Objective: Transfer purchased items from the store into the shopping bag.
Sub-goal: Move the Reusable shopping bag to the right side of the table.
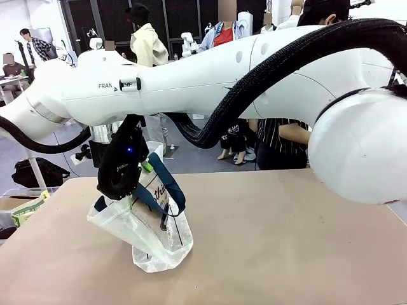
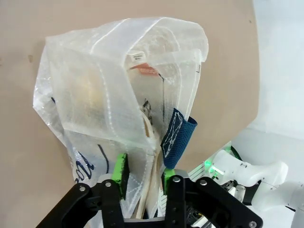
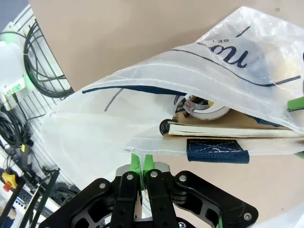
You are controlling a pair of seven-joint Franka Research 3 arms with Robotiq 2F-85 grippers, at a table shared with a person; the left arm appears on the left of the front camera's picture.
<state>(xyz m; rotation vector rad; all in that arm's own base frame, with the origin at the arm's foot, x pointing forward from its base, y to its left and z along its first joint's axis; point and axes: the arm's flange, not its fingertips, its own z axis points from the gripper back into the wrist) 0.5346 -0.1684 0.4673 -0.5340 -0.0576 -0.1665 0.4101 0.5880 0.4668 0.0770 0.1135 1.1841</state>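
Shopping bag (image 1: 149, 232) is sitting left of the middle of the bench (image 1: 286, 241), and it is leaning over while only the right arm is holding it up. Judging from this, the step in hand is keeping the bag open and steady so things can go in.

The left gripper (image 2: 142, 173) is closing on the bag's top edge between its green pads (image 2: 120, 172), with the jaws still partly open around the thin plastic. A navy strap handle (image 2: 176, 137) is poking up just beside that gripper.

The right gripper (image 3: 140, 164) is squeezed tight on another bit of the bag's edge (a thin fold of plastic is sticking up between its pads). Just past it, the bag's mouth is gaping sideways.

Inside the bag some items are already lying: a flat brown notebook with a wire spine (image 3: 223, 128), and a round silver thing (image 3: 202, 107) resting on top of it.

Next, the arms will probably need to pull the two edges apart gently and lift the bag upright, so nothing is slipping out. Pulling too hard could be tearing the plastic.
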